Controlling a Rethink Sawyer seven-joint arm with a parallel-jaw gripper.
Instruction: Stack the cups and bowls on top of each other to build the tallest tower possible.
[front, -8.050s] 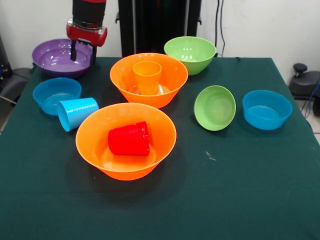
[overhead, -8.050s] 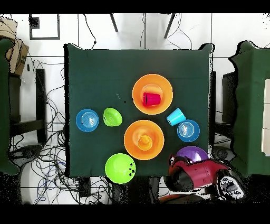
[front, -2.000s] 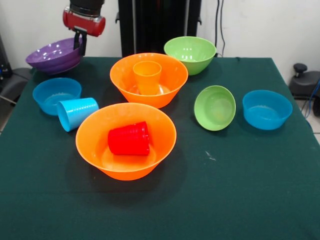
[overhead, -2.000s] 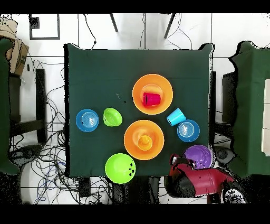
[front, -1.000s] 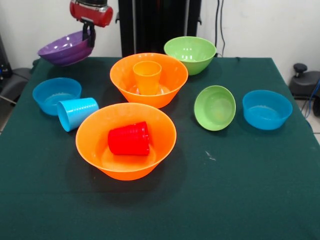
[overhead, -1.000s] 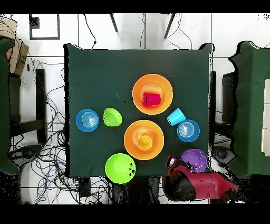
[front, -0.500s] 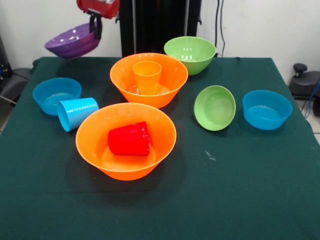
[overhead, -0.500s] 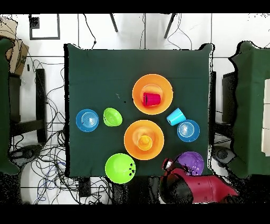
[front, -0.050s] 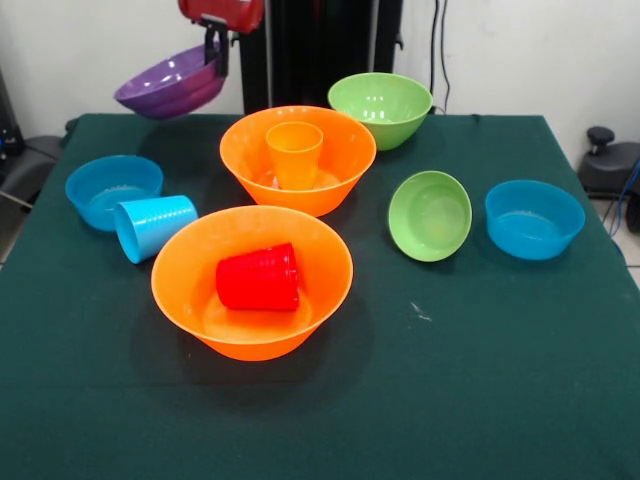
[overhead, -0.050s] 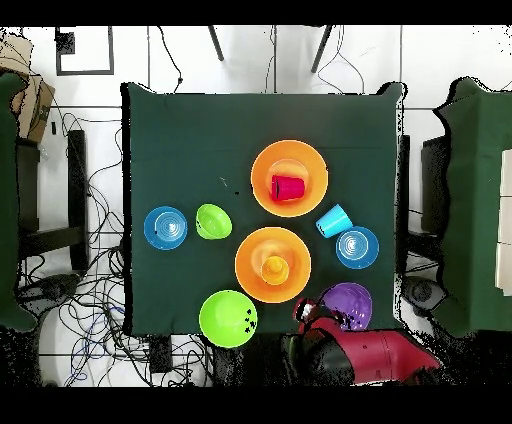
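Observation:
My gripper (front, -0.050s: 215, 45) is shut on the right rim of the purple bowl (front, -0.050s: 170, 84), which hangs tilted in the air above the table's far left. In the overhead view the purple bowl (overhead, -0.050s: 347, 303) sits just beside the gripper (overhead, -0.050s: 322, 318). To its right stands a large orange bowl (front, -0.050s: 297, 157) with the orange cup (front, -0.050s: 295, 153) upright inside. A nearer large orange bowl (front, -0.050s: 251, 280) holds the red cup (front, -0.050s: 259, 277) on its side. The light blue cup (front, -0.050s: 153, 226) lies on its side next to a small blue bowl (front, -0.050s: 113, 190).
A large green bowl (front, -0.050s: 380, 108) stands at the far middle. A small green bowl (front, -0.050s: 430, 215) leans tilted on the right, with another small blue bowl (front, -0.050s: 534, 218) to the right of it. The dark green cloth (front, -0.050s: 450, 380) covers the table.
The gripper has lifted the purple bowl off the table's far left corner and carried it up and to the right, toward the orange bowl with the orange cup.

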